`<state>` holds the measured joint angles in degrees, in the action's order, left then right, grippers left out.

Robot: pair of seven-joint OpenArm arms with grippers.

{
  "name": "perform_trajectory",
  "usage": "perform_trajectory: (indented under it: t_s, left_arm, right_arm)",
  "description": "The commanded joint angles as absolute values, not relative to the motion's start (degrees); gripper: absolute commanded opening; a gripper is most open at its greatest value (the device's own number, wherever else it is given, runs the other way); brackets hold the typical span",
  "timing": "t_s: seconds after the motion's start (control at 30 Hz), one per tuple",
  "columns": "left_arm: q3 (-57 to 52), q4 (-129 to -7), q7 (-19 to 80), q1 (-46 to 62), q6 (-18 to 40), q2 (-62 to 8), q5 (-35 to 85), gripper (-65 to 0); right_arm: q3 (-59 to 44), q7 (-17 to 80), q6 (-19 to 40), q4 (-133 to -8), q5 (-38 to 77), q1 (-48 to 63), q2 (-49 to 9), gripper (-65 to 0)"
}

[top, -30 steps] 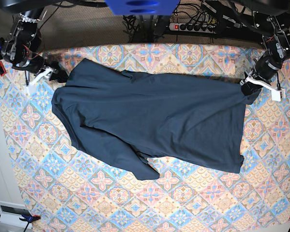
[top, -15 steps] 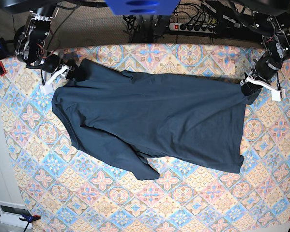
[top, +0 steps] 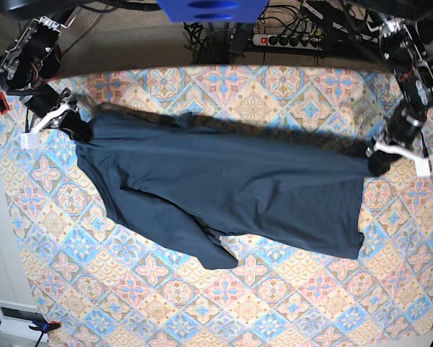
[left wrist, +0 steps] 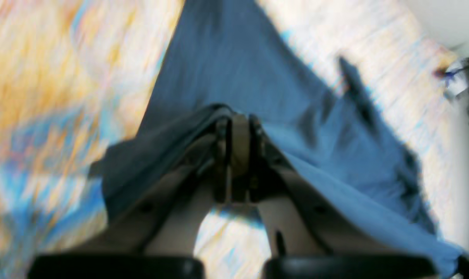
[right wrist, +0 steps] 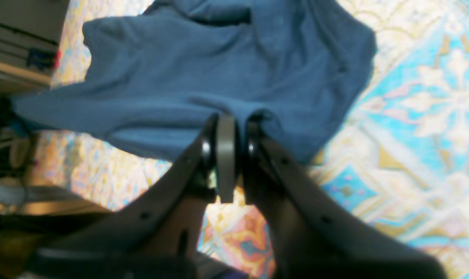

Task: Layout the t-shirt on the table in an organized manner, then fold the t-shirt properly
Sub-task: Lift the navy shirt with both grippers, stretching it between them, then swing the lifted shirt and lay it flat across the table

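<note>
base view: the t-shirt (top: 230,188), dark navy, lies spread across the upper half of the table (top: 288,303), whose cloth shows blue, pink and cream diamond tiles; its upper edge is drawn taut between the two arms and casts a shadow on the cloth behind it, while the lower body and one sleeve rest flat, the sleeve ending in a rumpled point near the table's middle. the right gripper (top: 70,123), at the picture's left, meets the shirt's upper corner; the left gripper (top: 379,160), at the picture's right, meets the opposite corner. both fingertips are too small here to judge. the arms are cut off by the upper frame edge, and cables and a power strip (top: 292,40) sit in the dark behind the table. left wrist view: heavily blurred by motion; the left gripper (left wrist: 236,124) has its jaws pressed together on a fold of the t-shirt (left wrist: 234,62), which runs away from it in a taut sheet; the table's (left wrist: 44,77) pattern is smeared beyond reading, and the right margin is indistinct. right wrist view: the right gripper (right wrist: 228,124) has its jaws closed, pinching a raised tuck of the t-shirt (right wrist: 203,73); the cloth hides the fingertips' ends. the table (right wrist: 424,128) is sharp at right, while the left margin is dark, unreadable clutter.
</note>
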<state>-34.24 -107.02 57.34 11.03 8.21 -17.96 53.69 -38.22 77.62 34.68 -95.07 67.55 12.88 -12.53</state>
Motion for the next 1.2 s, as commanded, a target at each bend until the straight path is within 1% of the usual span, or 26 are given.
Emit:
perform_trajectory:
  t_s: [0.0, 0.1, 0.17, 0.27, 0.37, 0.47, 0.63, 0.73, 0.83, 0.93, 1.0, 1.1, 1.17]
  left_arm:
    - [-34.5, -108.0, 55.5, 8.1, 8.3, -18.0, 54.7, -65.0]
    - [-34.2, -108.0, 56.0, 2.5, 8.3, -17.7, 56.3, -65.0]
    - [-32.8, -108.0, 58.6, -2.7, 8.2, -17.7, 56.7, -65.0]
    - [-31.0, -107.9, 61.8, -9.4, 8.1, -17.7, 55.1, -65.0]
    - [-27.3, -106.3, 62.0, -15.6, 8.1, -17.7, 50.2, -65.0]
    - [-24.7, -99.8, 62.0, -23.1, 8.1, -17.7, 47.8, -65.0]
    - [-24.5, -85.2, 61.9, -37.5, 8.1, -16.0, 44.3, -65.0]
    - [-24.5, -77.6, 60.3, -46.5, 8.1, -14.8, 41.3, -65.0]
    - [-24.4, -74.1, 57.9, -54.4, 8.1, -13.7, 39.2, -65.0]
    - [-24.4, -74.0, 60.0, -60.7, 8.2, -11.9, 39.3, -65.0]
    - [-24.4, -74.0, 62.2, -62.7, 8.2, -11.3, 39.4, -65.0]
    - [-24.4, -78.1, 64.5, -62.5, 8.2, -11.4, 41.1, -65.0]
    - [-24.4, -82.2, 66.7, -59.1, 8.2, -11.6, 42.8, -65.0]
  right_arm:
    - [-38.5, 74.9, 35.0, -96.7, 70.5, 9.1, -14.0, -62.6]
    - [-38.4, 74.9, 35.0, -96.9, 70.5, 2.4, -14.4, -62.6]
    - [-37.7, 74.8, 35.0, -95.5, 70.2, -2.0, -16.3, -62.6]
    - [-34.5, 74.5, 35.0, -89.4, 70.2, -8.9, -18.1, -62.6]
    - [-31.5, 74.4, 35.0, -79.8, 70.1, -18.6, -19.2, -62.6]
    - [-28.8, 74.3, 35.0, -70.6, 70.1, -28.3, -20.4, -62.6]
    - [-24.4, 71.9, 35.0, -59.6, 68.3, -43.6, -23.3, -62.6]
    - [-22.4, 70.4, 35.1, -55.8, 65.2, -52.1, -24.5, -62.6]
    - [-21.8, 70.5, 35.1, -54.4, 64.0, -59.6, -25.3, -62.6]
    - [-21.8, 70.7, 35.1, -54.0, 64.0, -63.7, -27.6, -62.6]
    - [-22.2, 70.9, 35.2, -54.3, 64.1, -64.0, -29.0, -62.6]
    - [-22.0, 71.7, 35.4, -55.2, 68.1, -62.5, -29.9, -62.6]
    - [-21.9, 73.3, 36.4, -56.7, 70.6, -60.1, -31.2, -62.6]
